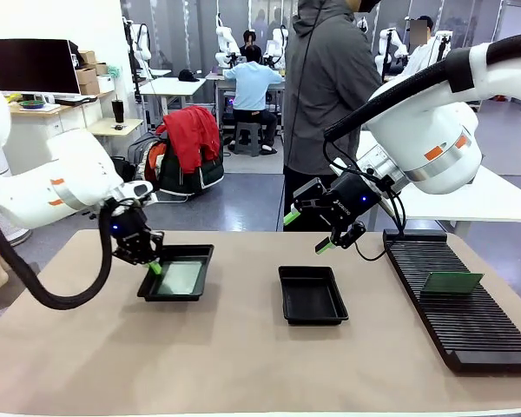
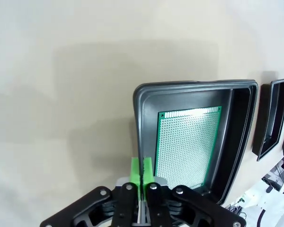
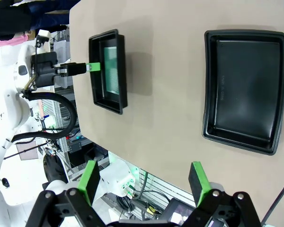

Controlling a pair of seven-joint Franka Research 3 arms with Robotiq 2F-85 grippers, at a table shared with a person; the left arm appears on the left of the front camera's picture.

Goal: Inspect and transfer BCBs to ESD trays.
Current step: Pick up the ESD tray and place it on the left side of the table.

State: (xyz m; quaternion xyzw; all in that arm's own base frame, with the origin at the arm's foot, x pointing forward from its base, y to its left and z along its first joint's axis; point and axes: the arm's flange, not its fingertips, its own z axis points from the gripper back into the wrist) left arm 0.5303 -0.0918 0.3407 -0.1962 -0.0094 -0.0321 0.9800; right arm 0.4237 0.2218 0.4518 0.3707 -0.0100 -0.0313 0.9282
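**Bench** (image 1: 243, 365): tan surface carrying two trays and one rack.

**Left ESD tray** (image 1: 195, 252) (image 2: 194, 85) (image 3: 123, 75): shallow, black, on the robot's left part of the bench. Holds item below.

**BCB, first** (image 1: 181, 278) (image 2: 187, 146) (image 3: 111, 66): green perforated board lying flat on the left tray's floor, inside the rim.

**Left gripper** (image 1: 154, 267) (image 2: 142, 170) (image 3: 93, 66): jaws clenched, green pads pressed together at the left tray's outer rim. The rim is pinched between them.

**Centre ESD tray** (image 1: 312, 295) (image 2: 270, 118) (image 3: 244, 90): same make, floor bare, mid-bench, well apart from the left tray.

**Right gripper** (image 1: 308, 233) (image 3: 144, 177): released, fingers spread wide, grasping nothing. It hangs above the bench's far edge, behind the centre tray.

**Slotted rack** (image 1: 469, 321): long, black, ribbed, on the robot's right part of the bench.

**BCB, second** (image 1: 451, 282): green board standing on edge in the rack's slots, near the rack's middle.

**Person** (image 1: 330, 87): in a grey hooded top, standing at the far side of the bench.
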